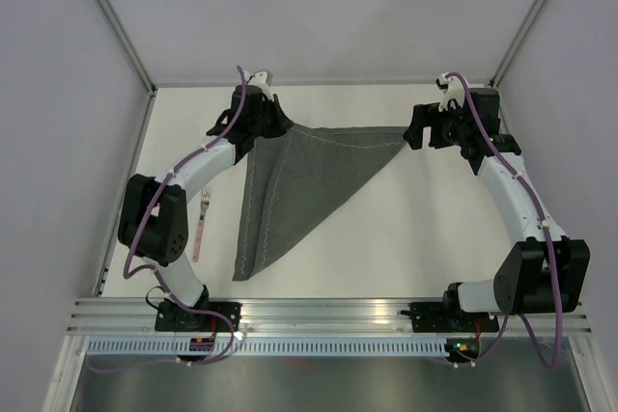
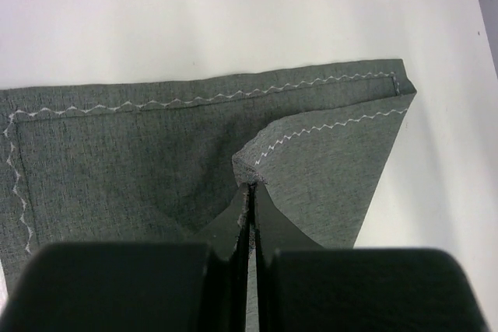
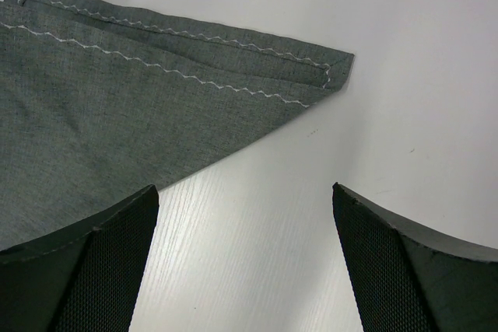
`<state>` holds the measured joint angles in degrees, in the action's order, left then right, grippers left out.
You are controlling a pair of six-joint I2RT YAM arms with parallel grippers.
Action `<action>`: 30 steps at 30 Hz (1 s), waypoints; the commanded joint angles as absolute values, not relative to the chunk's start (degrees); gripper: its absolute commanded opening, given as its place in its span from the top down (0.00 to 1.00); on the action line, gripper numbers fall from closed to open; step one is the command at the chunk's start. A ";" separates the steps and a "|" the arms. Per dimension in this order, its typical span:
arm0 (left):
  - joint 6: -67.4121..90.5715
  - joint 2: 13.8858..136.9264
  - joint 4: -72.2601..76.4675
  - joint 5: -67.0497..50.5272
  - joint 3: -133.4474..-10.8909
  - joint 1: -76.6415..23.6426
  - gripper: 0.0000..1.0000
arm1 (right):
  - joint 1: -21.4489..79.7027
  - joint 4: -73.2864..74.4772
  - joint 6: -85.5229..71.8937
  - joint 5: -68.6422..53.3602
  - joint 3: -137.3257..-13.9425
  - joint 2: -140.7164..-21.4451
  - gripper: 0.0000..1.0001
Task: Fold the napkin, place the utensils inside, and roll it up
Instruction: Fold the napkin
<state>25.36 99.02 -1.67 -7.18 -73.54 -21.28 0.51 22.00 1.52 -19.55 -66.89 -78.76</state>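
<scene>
My left pincer (image 2: 250, 186) pinches a napkin (image 2: 140, 153) fold; my right pincer (image 3: 245, 192) stands spread above the white desk (image 3: 405, 75) (pale walls (image 1: 319, 7) enclose it on three sides).

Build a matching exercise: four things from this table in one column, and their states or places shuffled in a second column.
1 left gripper
2 right gripper
3 napkin
4 fork

A open above bare table
B lying left of the napkin
C shut on a napkin corner
D folded roughly into a triangle

Pairs: 1-C, 2-A, 3-D, 4-B
</scene>
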 commanded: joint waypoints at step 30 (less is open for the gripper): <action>27.95 104.59 -8.26 -12.13 -83.23 -13.36 0.98 | 0.35 23.29 1.84 -20.83 -67.85 -79.72 0.03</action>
<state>26.33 103.77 -7.49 -10.72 -80.68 -14.02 0.51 22.98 1.74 -20.34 -66.89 -79.48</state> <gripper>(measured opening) 0.030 0.971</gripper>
